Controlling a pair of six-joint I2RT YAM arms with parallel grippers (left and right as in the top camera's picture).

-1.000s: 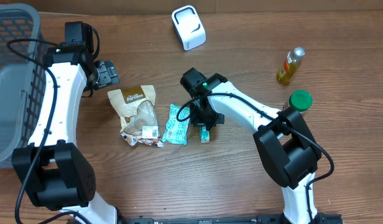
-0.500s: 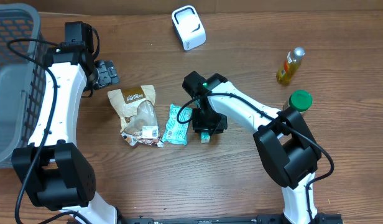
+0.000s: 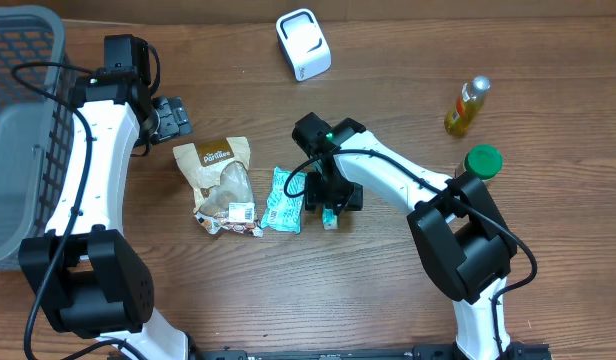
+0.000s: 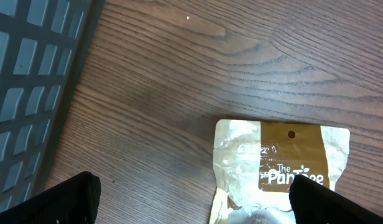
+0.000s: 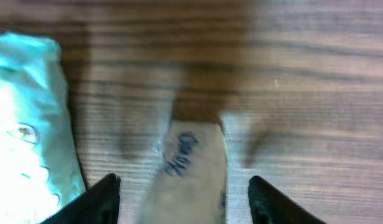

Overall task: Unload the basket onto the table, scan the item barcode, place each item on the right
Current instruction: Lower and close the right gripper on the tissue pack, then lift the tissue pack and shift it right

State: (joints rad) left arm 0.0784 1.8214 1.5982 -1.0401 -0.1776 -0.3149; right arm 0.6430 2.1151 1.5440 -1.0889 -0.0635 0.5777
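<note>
**A:** Right side status?

**B:** Right gripper (image 3: 329,201) is spread over the small pack (image 5: 191,165). One finger sits either side with a gap both ways, so it's released and holding nothing. The pack lies flat on the table (image 3: 388,300), just beside the teal packet (image 3: 284,200) and well apart from the scanner (image 3: 303,43).

**A:** Why there?

**B:** My read: it's lying scrawl-side up (I can't see a barcode), so it needs a grip and probably a flip before I take it to the scanner.

**A:** Left?

**B:** Left gripper (image 4: 193,196) is wide open and empty. It hangs over the top of the brown snack bag (image 3: 220,178), near the basket (image 3: 28,60). I think it's parked out of the way.

**A:** Basket?

**B:** Nothing in it that I can see, but only part of it shows.
</note>
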